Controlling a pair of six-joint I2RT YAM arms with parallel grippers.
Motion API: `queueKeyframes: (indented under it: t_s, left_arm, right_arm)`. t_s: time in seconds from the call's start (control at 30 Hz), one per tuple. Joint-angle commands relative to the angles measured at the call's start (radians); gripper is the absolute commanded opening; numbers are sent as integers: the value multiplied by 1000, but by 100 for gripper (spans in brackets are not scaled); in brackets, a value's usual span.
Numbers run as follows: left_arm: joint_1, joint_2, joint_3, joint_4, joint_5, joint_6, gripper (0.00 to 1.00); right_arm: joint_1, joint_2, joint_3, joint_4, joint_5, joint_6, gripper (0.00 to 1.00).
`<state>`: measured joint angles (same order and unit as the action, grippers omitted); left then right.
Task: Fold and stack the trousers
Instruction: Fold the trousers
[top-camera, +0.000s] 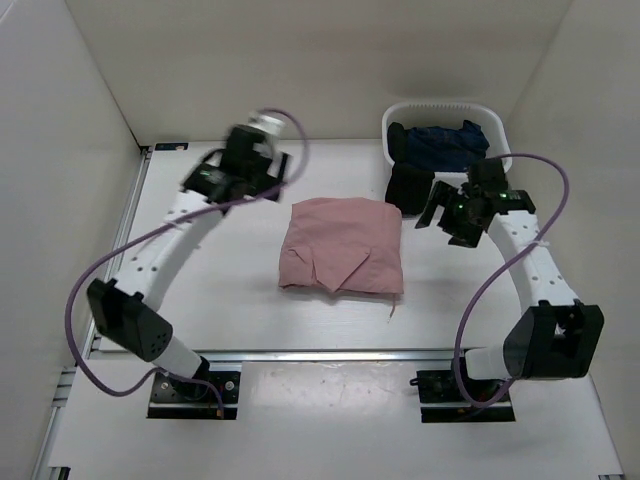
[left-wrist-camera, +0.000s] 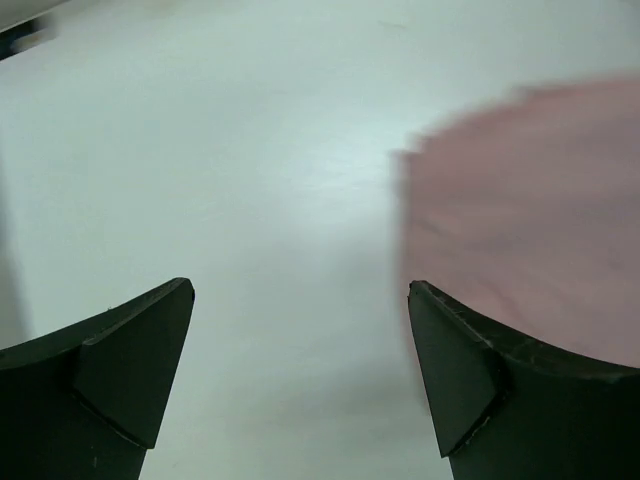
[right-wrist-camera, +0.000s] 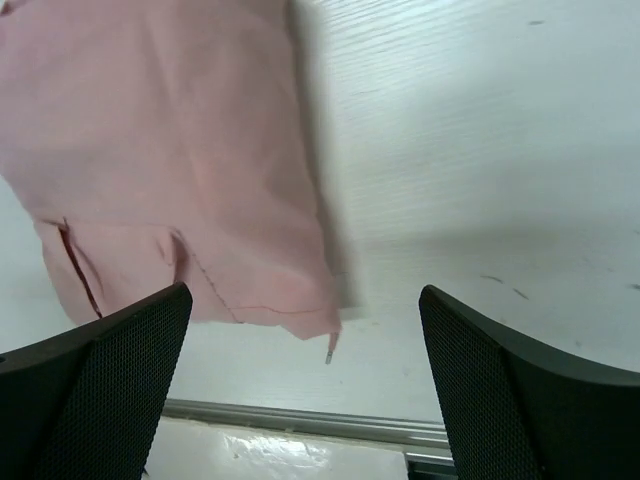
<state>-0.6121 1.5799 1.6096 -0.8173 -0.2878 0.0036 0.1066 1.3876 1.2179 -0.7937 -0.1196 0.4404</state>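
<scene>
Fingers wide apart on left gripper (left-wrist-camera: 298, 290) and right gripper (right-wrist-camera: 305, 292), nothing held. Folded trousers (top-camera: 342, 247) flat between them, touching neither.

The left arm (top-camera: 175, 235) and right arm (top-camera: 530, 255) are alike: curved white links with small dark dots, bulky black joint housings near and far, and black base plates (top-camera: 195, 395) at the near edge. A thin purple cable (top-camera: 72, 305) loops loosely from each base up to the wrist. The left gripper (left-wrist-camera: 300, 290) has plain matt-black wedge fingers (left-wrist-camera: 120, 370), the right gripper (right-wrist-camera: 305, 290) has finely dotted, mesh-textured ones, and a small green light (top-camera: 458, 208) glows on the right wrist.
</scene>
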Motion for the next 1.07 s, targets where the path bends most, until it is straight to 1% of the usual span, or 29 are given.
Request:
queueKeyframes:
  t_s: [0.0,0.03,0.1,0.13,0.2,0.23,0.3,0.33,0.37,0.43,0.47,0.6,0.93,1.03]
  left_arm:
    - [279,-50,-25,-25,-90,-4,100]
    - [413,-51,-36,-34,-70,-4,100]
    - [532,-51,-65,-54,-47,-4,100]
    - [629,-51,-74,-74,-34,-4,100]
    - [714,-51,-114,-83,-13,-4,100]
    - [788,-51,-129,-95,-2,-4,100]
    - [851,-51,-183,-95,7,-4,100]
    - [901,-61,-198,-95,16,-4,100]
    - [919,-70,-223,-95,16,-4,100]
    - [963,-70,-232,-95,38,-4,100]
    - [977,-81,-244,-95,68,-4,100]
    - [1017,-90,-244,-95,98,-4,100]
    - [1026,-109,-244,-95,116,-4,100]
    - [1026,-118,-254,-95,125,-4,100]
  right_arm:
    - [-64,-44,38,-128,40,-43,99]
    - [-100,-58,48,-128,52,-43,99]
    - [-152,-68,48,-137,67,-52,99]
    - [-171,-79,48,-137,77,-52,99]
    - [-224,-79,58,-147,77,-61,99]
    - [-240,-90,58,-147,77,-62,99]
    - [-287,-99,81,-157,86,-71,99]
    - [-303,-99,81,-157,86,-71,99]
    - [-330,-99,81,-157,86,-71,99]
    - [-341,-99,92,-157,86,-81,99]
    - [-355,-99,92,-167,86,-81,99]
    - [-355,-99,92,-167,86,-81,99]
    - [-355,-117,92,-167,107,-81,99]
    - [-355,-145,65,-133,107,-81,99]
